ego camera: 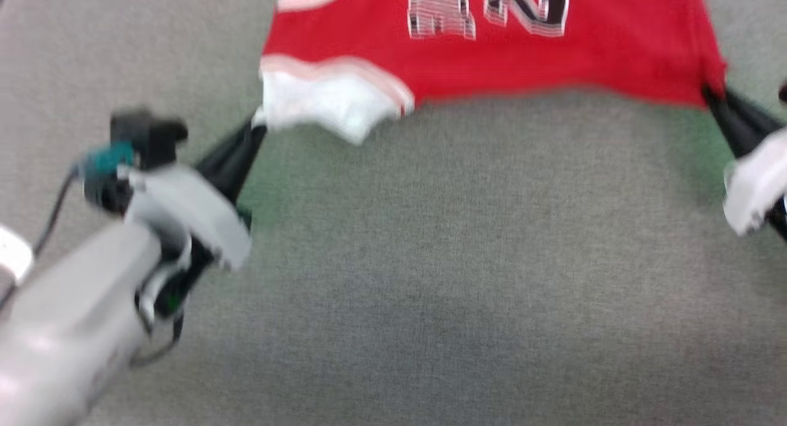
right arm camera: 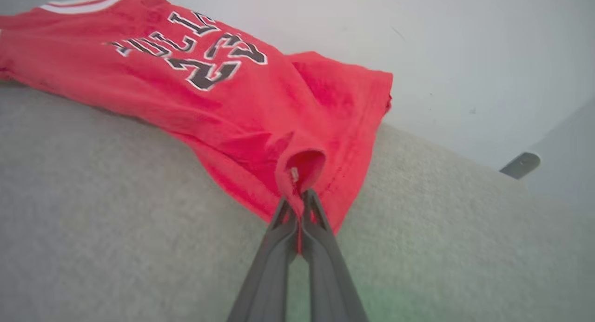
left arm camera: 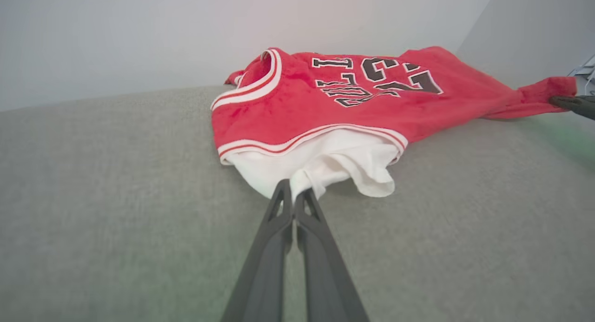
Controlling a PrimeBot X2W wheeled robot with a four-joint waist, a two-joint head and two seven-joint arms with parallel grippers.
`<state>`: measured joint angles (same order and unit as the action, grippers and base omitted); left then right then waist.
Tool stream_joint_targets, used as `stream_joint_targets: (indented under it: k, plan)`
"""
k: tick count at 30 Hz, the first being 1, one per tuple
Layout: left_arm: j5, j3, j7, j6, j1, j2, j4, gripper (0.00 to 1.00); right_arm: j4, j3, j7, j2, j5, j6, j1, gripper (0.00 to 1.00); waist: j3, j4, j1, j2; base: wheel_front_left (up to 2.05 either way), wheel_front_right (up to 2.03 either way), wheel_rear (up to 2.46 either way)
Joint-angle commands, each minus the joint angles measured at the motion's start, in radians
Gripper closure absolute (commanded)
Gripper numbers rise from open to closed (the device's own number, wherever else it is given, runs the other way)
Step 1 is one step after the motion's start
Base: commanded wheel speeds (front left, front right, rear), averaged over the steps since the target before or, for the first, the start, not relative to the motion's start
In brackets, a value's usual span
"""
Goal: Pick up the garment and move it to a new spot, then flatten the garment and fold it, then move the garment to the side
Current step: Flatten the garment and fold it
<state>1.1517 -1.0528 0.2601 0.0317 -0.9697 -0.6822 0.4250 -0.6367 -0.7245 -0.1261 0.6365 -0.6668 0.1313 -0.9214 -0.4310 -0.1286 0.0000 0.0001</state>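
Observation:
The garment (ego camera: 492,51) is a red jersey with white sleeves and black lettering, stretched along the top of the head view over a grey fabric surface (ego camera: 430,260). My left gripper (ego camera: 258,128) is shut on its white sleeve; the left wrist view shows the left gripper (left arm camera: 294,192) pinching that sleeve (left arm camera: 320,166). My right gripper (ego camera: 710,94) is shut on the garment's red lower corner at the right. In the right wrist view the right gripper (right arm camera: 297,201) clamps a fold of red cloth of the garment (right arm camera: 209,89). The garment (left arm camera: 334,99) sags between the two grips.
The grey fabric surface (left arm camera: 116,196) spreads wide below the garment. A pale wall (right arm camera: 465,57) stands behind it. My left forearm (ego camera: 67,327) with a cable crosses the lower left of the head view.

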Motion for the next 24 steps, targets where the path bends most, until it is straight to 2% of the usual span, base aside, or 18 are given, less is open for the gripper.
stream_joint_targets:
  k: [1, 6, 10, 14, 20, 24]
  plan:
    - [0.005, 0.008, 0.004, -0.028, 0.054, -0.021, -0.044, 1.0, 0.027, 0.0, 0.017, 0.027, -0.02, -0.001, 0.055, 1.0, 0.104, -0.004, 0.0, -0.0001, 0.0, 0.0, 0.0]
    - [0.016, 0.053, 0.004, -0.159, 0.259, -0.125, -0.267, 1.0, 0.149, 0.023, 0.072, 0.092, -0.1, -0.001, 0.239, 1.0, 0.148, 0.001, 0.0, -0.0001, 0.0, 0.0, 0.0]
    - [0.035, 0.086, 0.003, -0.262, 0.421, -0.183, -0.431, 1.0, 0.227, 0.054, 0.11, 0.128, -0.134, -0.001, 0.376, 1.0, 0.169, 0.0, 0.0, -0.0001, 0.0, 0.0, 0.0]
    - [0.04, 0.102, 0.003, -0.328, 0.555, -0.208, -0.546, 1.0, 0.287, 0.096, 0.139, 0.156, -0.156, -0.001, 0.504, 1.0, 0.187, -0.013, 0.0, -0.0001, 0.0, 0.0, 0.0]
    - [0.041, 0.147, 0.003, -0.42, 0.721, -0.209, -0.647, 1.0, 0.374, 0.171, 0.193, 0.182, -0.161, -0.001, 0.675, 1.0, 0.21, -0.032, 0.0, -0.0001, 0.0, 0.0, 0.0]
    - [0.036, 0.199, 0.003, -0.46, 0.819, -0.205, -0.696, 1.0, 0.428, 0.244, 0.231, 0.189, -0.163, -0.001, 0.786, 1.0, 0.221, -0.047, 0.0, -0.0001, 0.0, 0.0, 0.0]
